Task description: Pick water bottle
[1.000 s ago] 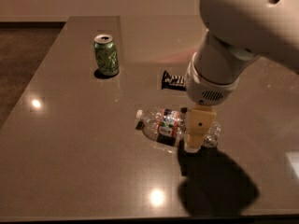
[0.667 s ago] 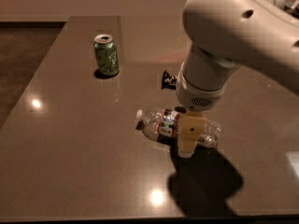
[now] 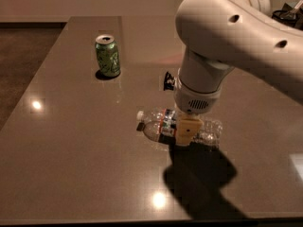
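Note:
The water bottle lies on its side on the dark table, white cap pointing left, clear ribbed body with an orange, green and dark label band. My gripper hangs from the big white arm and is down over the middle of the bottle, at the label, covering part of it. The bottle rests on the table.
A green soda can stands upright at the back left. A small dark packet lies behind the bottle, partly hidden by the arm. The table's left edge borders a darker floor. The front edge is close below.
The arm has swung left and settled lower over the bottle's middle. The bottle and the can have not moved.

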Tool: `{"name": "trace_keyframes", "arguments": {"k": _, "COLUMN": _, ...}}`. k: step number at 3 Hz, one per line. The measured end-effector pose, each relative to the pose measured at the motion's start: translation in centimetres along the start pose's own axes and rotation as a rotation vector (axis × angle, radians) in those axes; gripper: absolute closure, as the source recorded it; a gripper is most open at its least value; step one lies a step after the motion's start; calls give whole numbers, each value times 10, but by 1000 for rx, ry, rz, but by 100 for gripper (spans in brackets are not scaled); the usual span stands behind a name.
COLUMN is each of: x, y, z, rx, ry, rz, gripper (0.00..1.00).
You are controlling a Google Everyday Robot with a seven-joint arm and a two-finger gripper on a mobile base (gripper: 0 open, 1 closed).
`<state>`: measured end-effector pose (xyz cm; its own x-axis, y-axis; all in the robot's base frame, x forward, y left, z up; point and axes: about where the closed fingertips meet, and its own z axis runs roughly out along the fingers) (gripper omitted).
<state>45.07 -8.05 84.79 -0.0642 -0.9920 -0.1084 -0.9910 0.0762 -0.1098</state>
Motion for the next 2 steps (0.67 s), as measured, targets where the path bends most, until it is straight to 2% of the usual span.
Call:
{"name": "trace_keyframes", "arguments": {"k": 1, "x": 0, "y": 0, "z": -5, "rx": -17, "ry": 1, "rz": -3, "gripper": 61}}
{"name": "trace_keyframes", "arguments": {"k": 2, "x": 1, "y": 0, "z": -27, "rx": -21, "ry": -21, "rz": -18, "gripper": 83}}
